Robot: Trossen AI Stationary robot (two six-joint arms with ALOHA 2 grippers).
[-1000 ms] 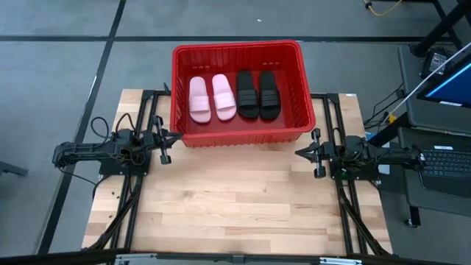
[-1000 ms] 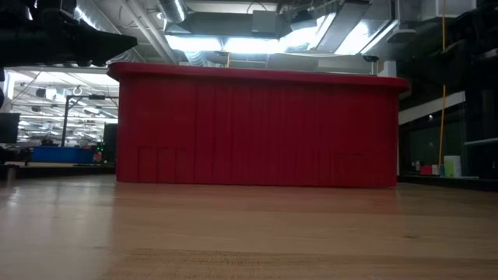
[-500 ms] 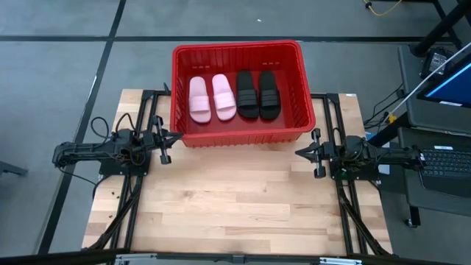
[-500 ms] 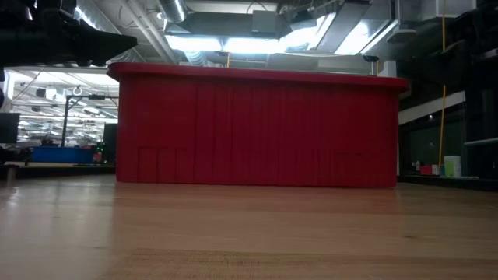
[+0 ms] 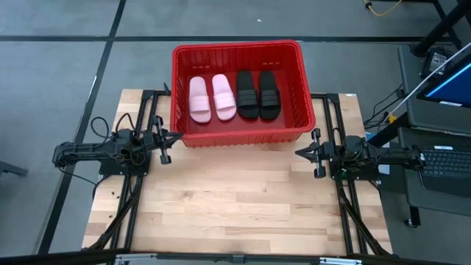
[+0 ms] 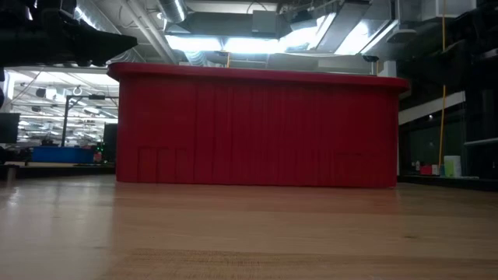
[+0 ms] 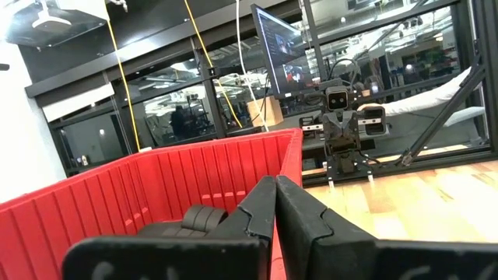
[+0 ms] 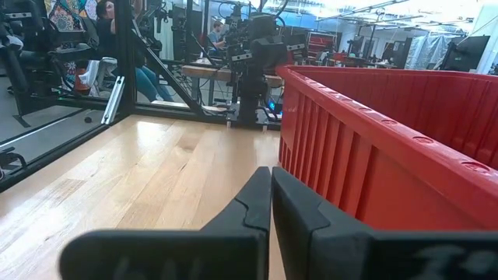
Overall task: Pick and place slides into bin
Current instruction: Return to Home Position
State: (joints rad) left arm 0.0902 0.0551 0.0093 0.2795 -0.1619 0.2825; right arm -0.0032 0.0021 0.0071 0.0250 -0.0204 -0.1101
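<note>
Four parallel slides (image 5: 224, 97), long axes across bin (image 5: 237, 46)

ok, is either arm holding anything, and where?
Nothing held. Left gripper and right gripper: jaws shut, empty, beside the bin; all four slides lie inside it.

**A:** High view is lit evenly from overhead. The table (image 5: 235, 199) is bright and there are no hard shadows, just a soft dark band along the near wall of the bin (image 5: 239, 134).

**B:** Low view's rougher, it's totally backlit. The ceiling lights (image 6: 233, 43) blow out white behind the bin, so its facing wall goes flat dark red and the upper corners drop to near black. The wood only gets a dull sheen.

**A:** Left wrist view has reflections all over the windows (image 7: 194, 101), and the white wall (image 7: 19, 140) is washed out. Right wrist view is brighter, with the wood glowing.
</note>
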